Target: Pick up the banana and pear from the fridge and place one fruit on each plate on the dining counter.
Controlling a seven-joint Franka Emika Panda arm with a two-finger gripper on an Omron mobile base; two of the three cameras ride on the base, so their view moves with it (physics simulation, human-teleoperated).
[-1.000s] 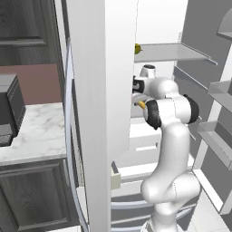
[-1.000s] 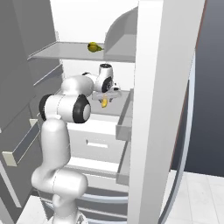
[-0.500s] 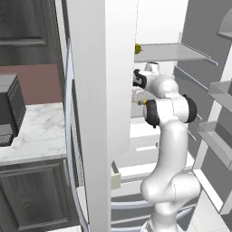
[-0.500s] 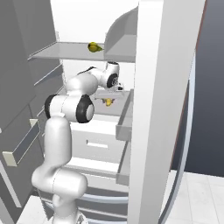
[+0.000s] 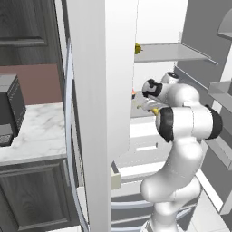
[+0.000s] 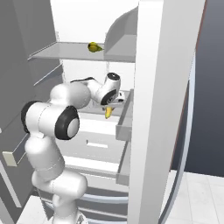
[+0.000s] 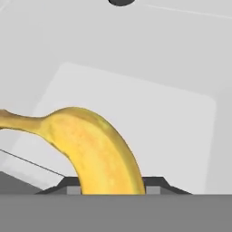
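In the hand view the yellow banana (image 7: 90,145) rises between my two dark fingertips and curves off to the left over a pale grey shelf. My gripper (image 7: 111,186) is shut on it. From the right base view the banana (image 6: 107,113) hangs under the gripper (image 6: 109,106) just in front of the fridge's middle shelf. The left base view shows a yellow bit of the banana (image 5: 155,110) beside the hand. The yellow-green pear (image 6: 93,47) lies on the upper shelf (image 6: 65,51) above the hand, and its edge (image 5: 137,48) peeks past the open fridge door (image 5: 104,90).
Both open fridge doors flank my arm closely, with door bins (image 6: 124,120) on the right one. White drawers (image 6: 96,140) sit below the hand. Left of the fridge is a marble worktop (image 5: 41,131) over dark cabinets with a dark appliance (image 5: 9,113).
The jaws have closed on the banana. The hand has drawn slightly down and outward from the shelf with the fruit in it.
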